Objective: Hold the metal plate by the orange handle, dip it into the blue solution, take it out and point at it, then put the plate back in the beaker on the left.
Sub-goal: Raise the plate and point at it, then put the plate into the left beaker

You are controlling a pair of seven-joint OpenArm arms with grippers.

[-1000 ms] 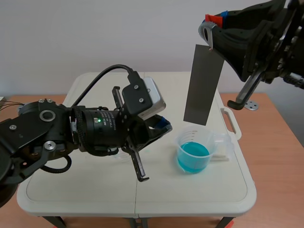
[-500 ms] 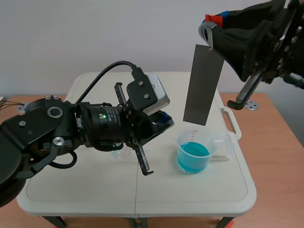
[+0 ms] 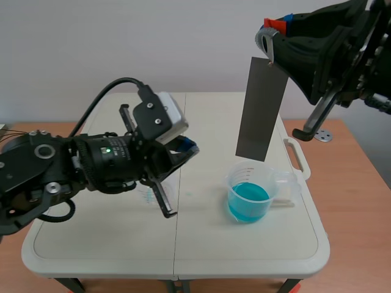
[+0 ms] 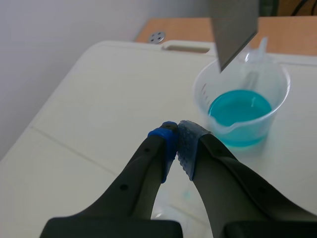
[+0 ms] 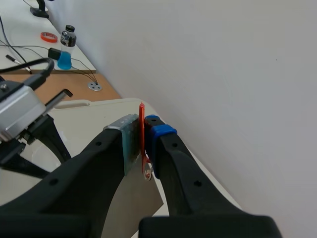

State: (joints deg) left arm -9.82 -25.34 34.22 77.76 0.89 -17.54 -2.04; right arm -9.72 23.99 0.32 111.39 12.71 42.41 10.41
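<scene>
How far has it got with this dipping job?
Done: the right gripper holds the metal plate by its orange handle. In hand: the plate hangs above the blue solution, the shut left gripper aimed towards it; whether it was dipped, I cannot tell. Left: returning it to the clear beaker under the left arm.

The scene camera faces across the desk (image 3: pixel 256 244) from its near edge; the close left wrist view shares the blue-filled beaker (image 3: pixel 249 196).

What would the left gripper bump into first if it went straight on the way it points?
Probably the white table, just short of the beaker of blue solution. The shut left gripper aims slightly beside the beaker and under the hanging metal plate, though depth is unclear.
</scene>
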